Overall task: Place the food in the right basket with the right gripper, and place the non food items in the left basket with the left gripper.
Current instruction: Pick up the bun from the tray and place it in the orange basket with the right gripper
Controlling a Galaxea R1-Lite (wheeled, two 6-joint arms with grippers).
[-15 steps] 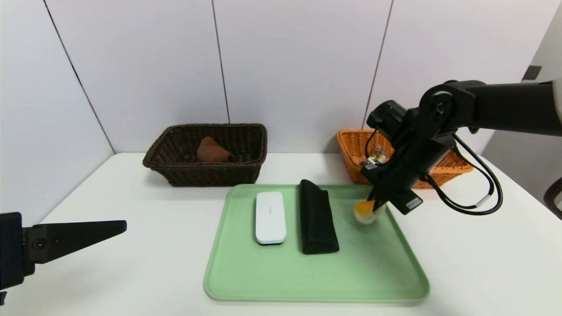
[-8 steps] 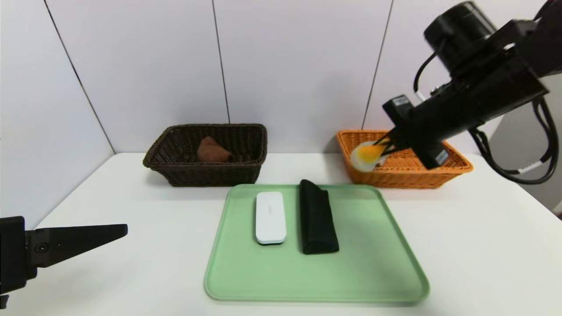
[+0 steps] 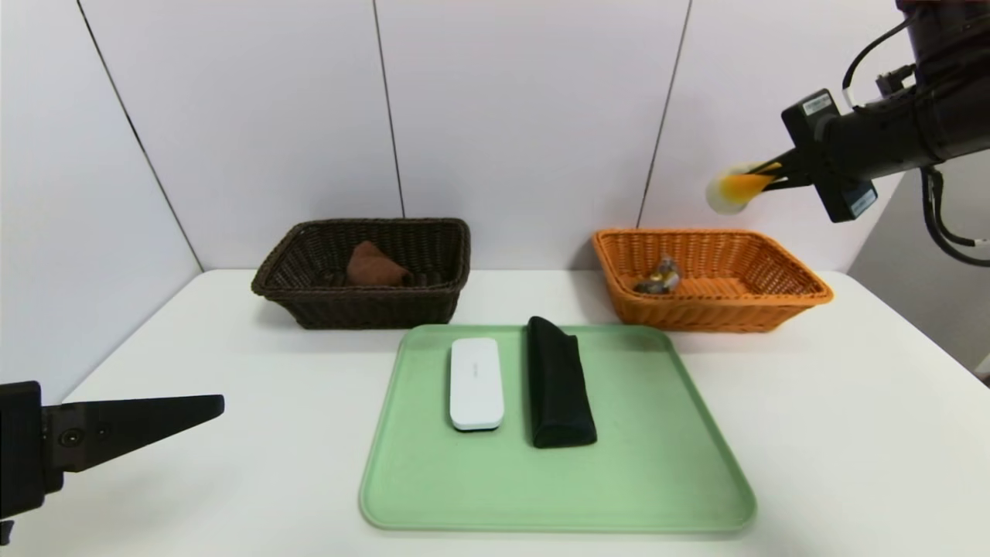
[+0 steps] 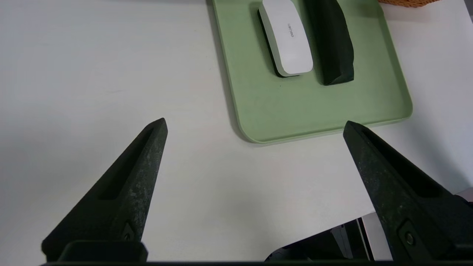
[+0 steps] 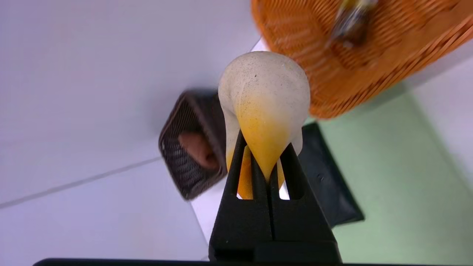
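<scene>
White wall panels back the table (image 3: 851, 433), where we carry the bun (image 3: 731, 192) pinched tight in our right gripper (image 3: 762, 184), high above the orange basket (image 3: 781, 305) that already holds the sweets (image 3: 657, 277). Beside that basket, the white slab (image 3: 476, 383) and black cloth roll (image 3: 558, 383) wait on the green tray (image 3: 665, 480); our left gripper (image 4: 255, 129) hangs spread wide, well short of the tray.

The bun (image 5: 264, 96) is looking soft and squishy, with a dry, grainy skin. The orange basket (image 3: 773, 305) and the dark basket (image 3: 356, 305) are showing rough woven wicker. The green tray (image 3: 665, 464) is looking like smooth, matt plastic. The white slab (image 3: 476, 383) is looking smooth and a little shiny. The black roll (image 3: 558, 383) is looking like soft cloth. The table (image 3: 851, 433) is looking smooth and white.
</scene>
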